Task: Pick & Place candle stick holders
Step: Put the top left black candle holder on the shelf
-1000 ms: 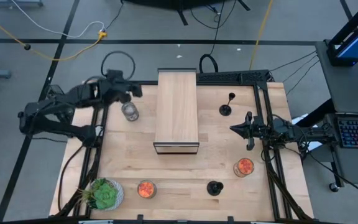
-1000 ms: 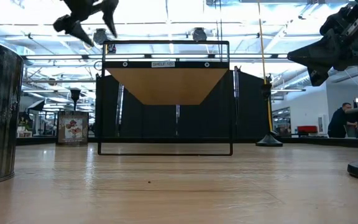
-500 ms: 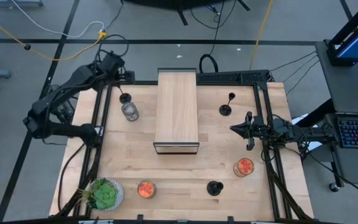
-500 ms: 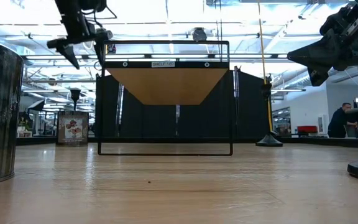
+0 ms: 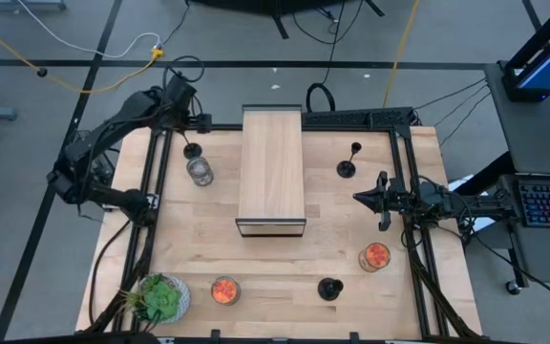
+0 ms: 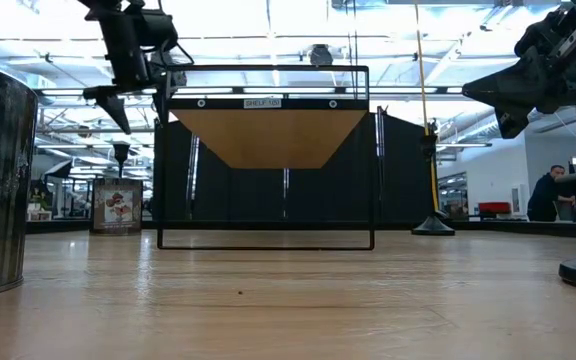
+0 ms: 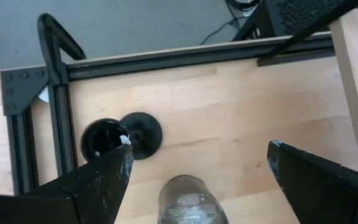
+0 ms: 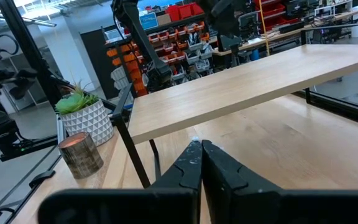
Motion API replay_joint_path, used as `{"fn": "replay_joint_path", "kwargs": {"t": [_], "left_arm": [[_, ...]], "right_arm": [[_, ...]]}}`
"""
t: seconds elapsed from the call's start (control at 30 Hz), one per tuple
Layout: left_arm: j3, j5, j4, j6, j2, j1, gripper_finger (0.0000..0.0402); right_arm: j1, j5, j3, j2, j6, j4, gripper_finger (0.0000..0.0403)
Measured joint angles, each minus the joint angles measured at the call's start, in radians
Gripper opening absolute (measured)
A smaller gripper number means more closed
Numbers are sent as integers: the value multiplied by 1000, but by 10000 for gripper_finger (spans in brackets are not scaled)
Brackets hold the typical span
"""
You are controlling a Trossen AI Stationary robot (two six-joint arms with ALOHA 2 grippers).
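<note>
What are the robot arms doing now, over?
Left gripper open above the black candlestick holder at the table's back-left corner. Right gripper shut, waiting on the right. Clear glass jar close beside the holder.

Left hand (image 5: pixel 181 103): relocated from above the glass jar (image 5: pixel 199 171) to the worktop's (image 5: pixel 275 263) far left corner, lowered, fingers spread. Candlestick holder (image 5: pixel 192 150): formerly hidden beneath that hand, now exposed just beside the jar.
</note>
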Motion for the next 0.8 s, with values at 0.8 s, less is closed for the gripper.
{"fn": "replay_joint_path", "kwargs": {"t": [0.8], "left_arm": [[0, -76, 0, -47, 4, 9, 379]], "right_arm": [[0, 0, 0, 0, -4, 0, 0]]}}
